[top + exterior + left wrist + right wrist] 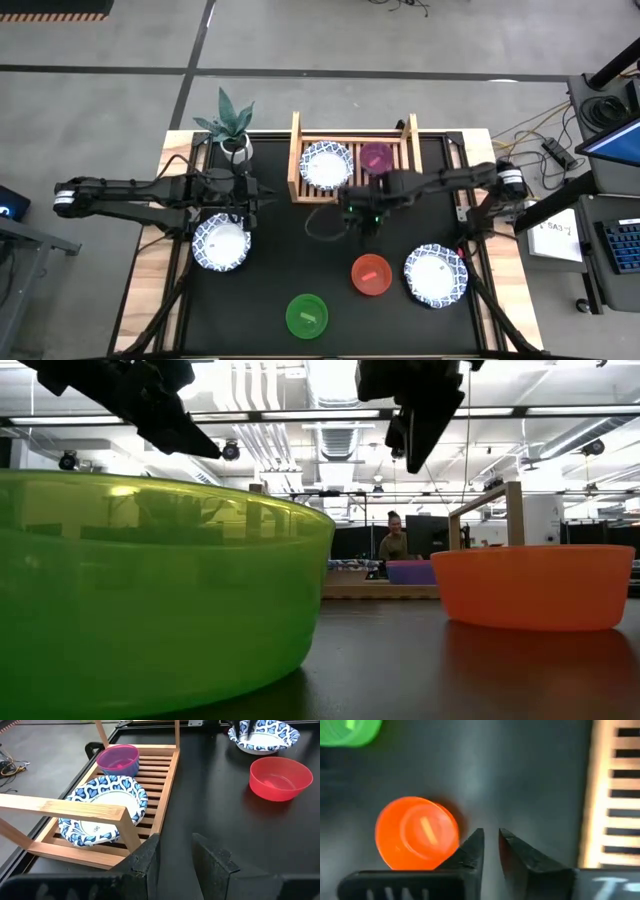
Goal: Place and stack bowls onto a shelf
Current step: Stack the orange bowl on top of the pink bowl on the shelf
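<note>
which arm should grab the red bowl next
Right, probably. The right gripper hovers empty just beside the red bowl, seen close in its wrist view. The left gripper is farther off.

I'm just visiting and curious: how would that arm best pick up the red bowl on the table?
Probably by its rim. The red bowl sits upright and open, alone on the table, so the right tool, which hangs just beside it with its fingers slightly apart, could move over the rim, then drop straight down, one finger inside the wall and one outside. The round sides look too wide to span.
</note>
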